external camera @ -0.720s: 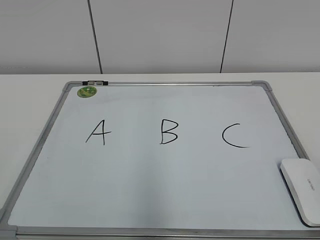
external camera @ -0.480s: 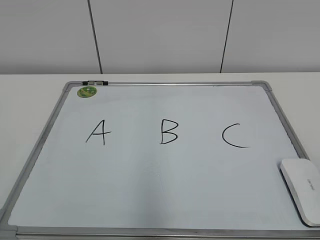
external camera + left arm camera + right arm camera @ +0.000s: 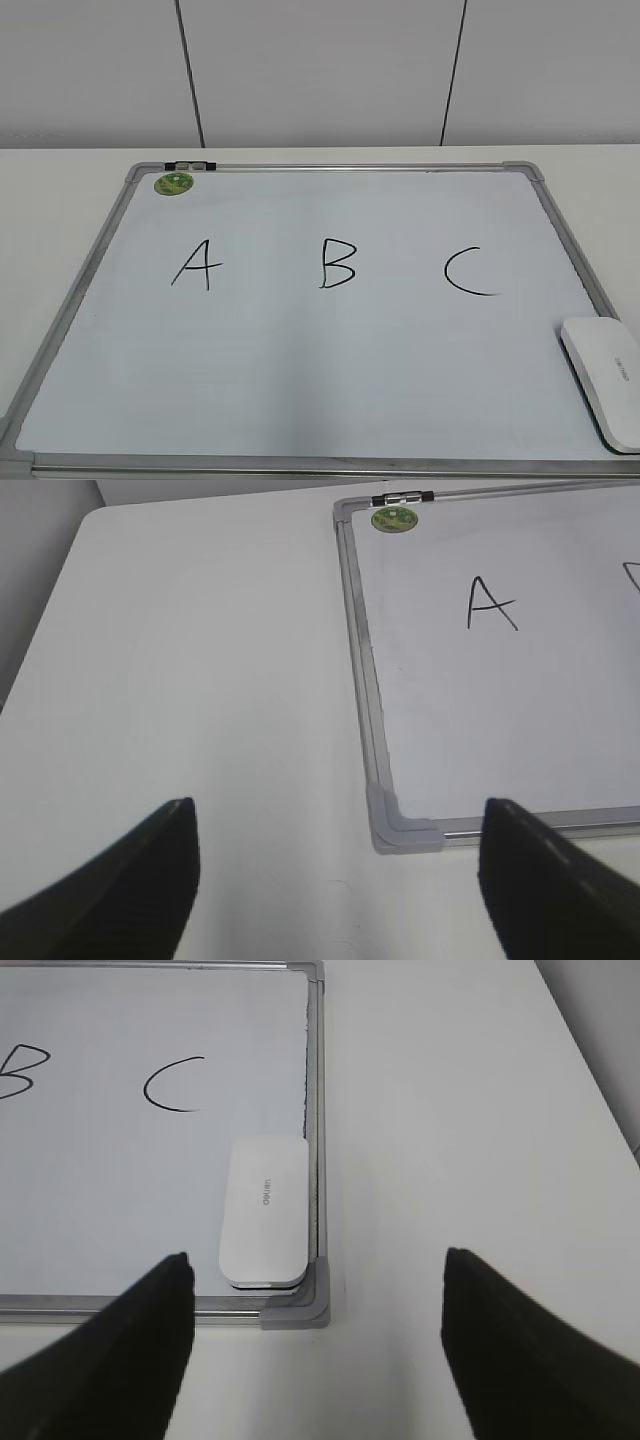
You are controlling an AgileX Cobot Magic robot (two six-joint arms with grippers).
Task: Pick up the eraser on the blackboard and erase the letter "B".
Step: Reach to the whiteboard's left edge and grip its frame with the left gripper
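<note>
Nothing grabbed yet, I'm at the approach step. Right gripper [image 3: 315, 1345] has its jaws spread wide and empty, hanging off the board over bare table; the eraser [image 3: 263, 1211] lies ahead of it and a bit to its left, in the whiteboard's [image 3: 330, 167] near right corner, long side tight along the right frame rail, short end just beside the grey corner piece [image 3: 302, 1308]. Left gripper [image 3: 335, 875] is also wide open with nothing in it, parked off the near left corner, not needed here. To do this well I'd shift left until centred on the eraser, span its narrow width, and drop straight down; the right finger has to land between eraser and rail, which looks tight, so maybe grip across the long ends instead. Eraser is a flat white plastic block with rounded corners, smooth top with small grey lettering, dark pad underneath, so a slippery low profile. Board is glossy white, frame brushed metal. The letter "B" [image 3: 338, 264] sits mid-board, between the "A" [image 3: 196, 265] and "C" [image 3: 468, 271], well ahead and left of the right gripper
</note>
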